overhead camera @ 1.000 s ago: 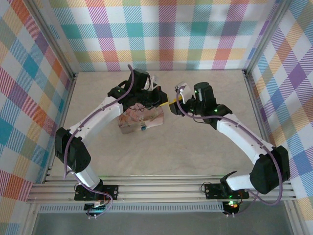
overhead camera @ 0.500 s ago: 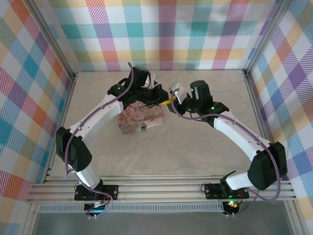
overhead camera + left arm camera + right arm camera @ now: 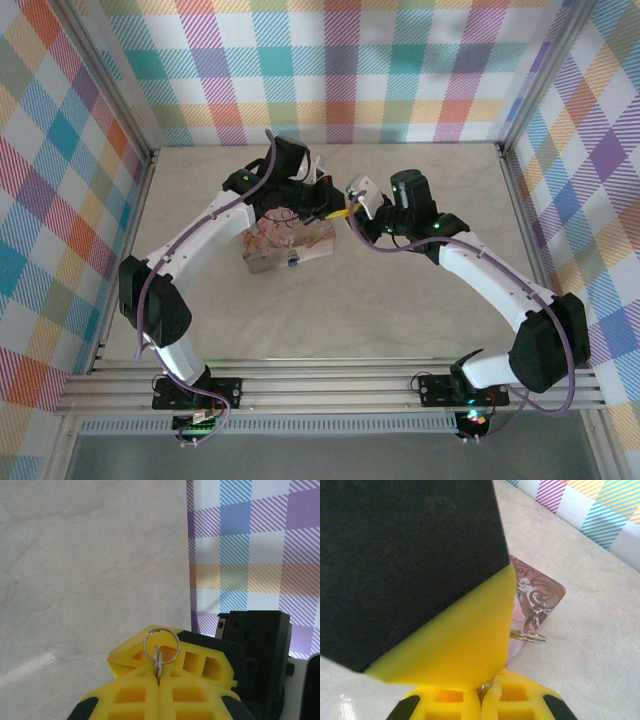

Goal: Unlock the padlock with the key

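Right fingers (image 3: 512,701) — together now — beside left-held key (image 3: 158,661)

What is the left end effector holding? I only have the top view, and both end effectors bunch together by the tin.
Observer: In the left wrist view, the left end effector is shut, with a silver ring standing above the seam.
Operator: Anything else in there?
Observer: A thin metal sliver under the ring is pinched in the seam; its shape is hidden.
Operator: And the right one?
Observer: In its wrist view, the right end effector is shut, tips close under the left finger.
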Controlling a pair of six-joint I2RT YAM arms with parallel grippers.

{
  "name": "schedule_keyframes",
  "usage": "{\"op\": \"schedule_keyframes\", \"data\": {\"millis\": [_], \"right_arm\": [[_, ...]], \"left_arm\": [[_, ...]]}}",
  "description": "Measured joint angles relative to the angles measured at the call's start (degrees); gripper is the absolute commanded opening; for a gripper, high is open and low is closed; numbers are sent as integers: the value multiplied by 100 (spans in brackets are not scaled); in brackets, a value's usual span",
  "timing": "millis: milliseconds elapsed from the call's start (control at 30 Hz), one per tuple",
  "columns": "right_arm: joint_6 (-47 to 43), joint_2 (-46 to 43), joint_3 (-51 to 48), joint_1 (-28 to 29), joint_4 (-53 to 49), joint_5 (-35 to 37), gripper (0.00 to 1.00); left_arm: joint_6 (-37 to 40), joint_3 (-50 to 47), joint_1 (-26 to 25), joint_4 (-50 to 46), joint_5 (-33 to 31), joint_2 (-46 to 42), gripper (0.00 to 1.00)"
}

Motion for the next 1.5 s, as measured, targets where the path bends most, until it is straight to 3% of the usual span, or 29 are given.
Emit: {"op": "schedule_keyframes", "data": {"millis": [100,567,800,1000,1067,1167,1367,1500], "right_arm": [[20,-33,0,0,-98,-55,0],[153,-33,146,26,-640,-431,0],[205,-33,354,-9,-1014,-1016,0],[354,-28,787,-170,-1335,-1786,0],[422,-9,866,-297,-1449,-2070,0],[466,107,1038,-435,-1690,-2426,0],[487,304,1377,-494,-2087,-2870,0],[481,313,1464,-494,-2264,-2966,0]], "left_arm": [[109,15,0,-81,63,0,1],[586,-15,92,-256,92,-28,31],[1331,-184,208,-33,125,-345,34],[2787,-688,210,369,125,-1327,41],[3523,-901,208,487,225,-1709,47],[4577,-1003,203,466,304,-2068,47],[6518,-503,0,-105,68,-1971,39],[7521,-339,-365,-310,-286,-1853,43]]}}
